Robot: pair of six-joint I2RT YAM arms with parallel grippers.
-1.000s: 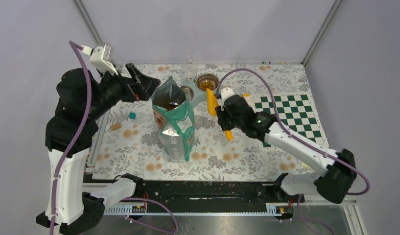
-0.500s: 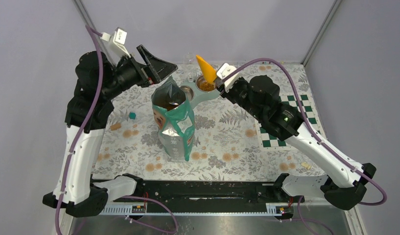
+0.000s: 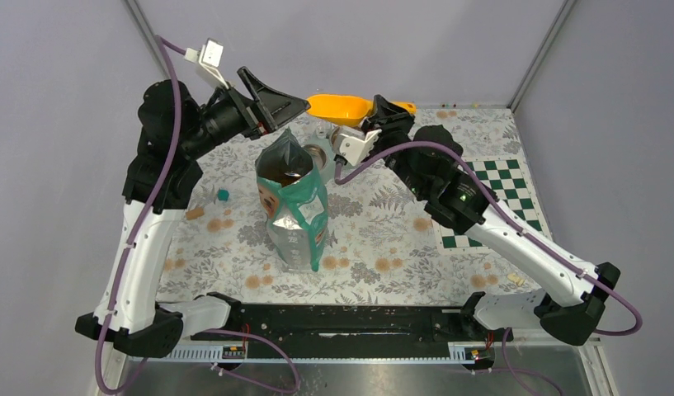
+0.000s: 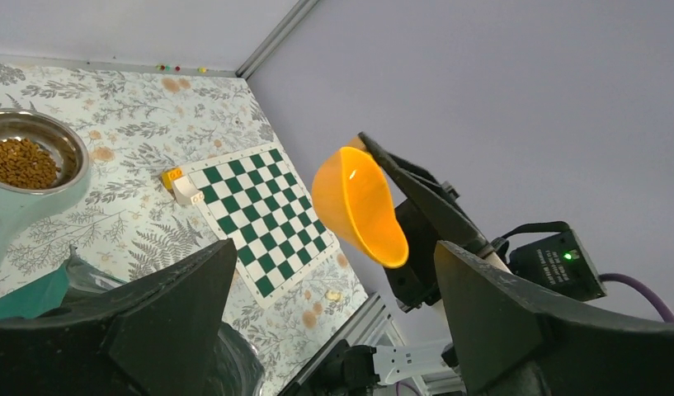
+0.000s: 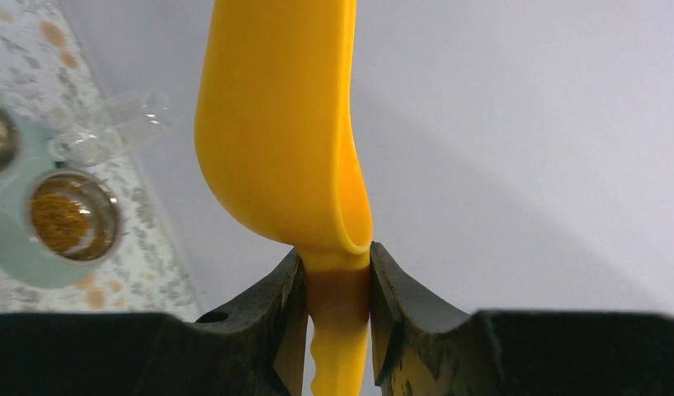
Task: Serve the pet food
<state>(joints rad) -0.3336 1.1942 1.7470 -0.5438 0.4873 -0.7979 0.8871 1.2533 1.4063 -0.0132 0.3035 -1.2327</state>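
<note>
The pet food shows as brown kibble in one steel bowl [image 4: 20,162] of the teal double feeder [image 3: 327,167], also in the right wrist view [image 5: 63,216], and inside the open teal-and-white bag [image 3: 292,206] standing mid-table. My right gripper [image 3: 381,112] [image 5: 333,260] is shut on the handle of the orange scoop [image 3: 340,106] [image 5: 275,124] and holds it high above the feeder, lying level with its mouth to the left. The scoop [image 4: 358,206] looks empty. My left gripper [image 3: 288,106] [image 4: 335,256] is open and empty, raised above the bag, just left of the scoop.
A flowered cloth [image 3: 374,239] covers the table. A green chequered mat [image 3: 482,198] lies at the right with small blocks [image 4: 181,186] by its far corner. A clear glass [image 5: 110,132] stands behind the feeder. Small teal [image 3: 223,195] and orange [image 3: 195,213] bits lie at the left.
My right gripper has lifted the scoop from the kibble bowl and turned it level, mouth to the left. My left arm has risen and swung right toward the scoop.
</note>
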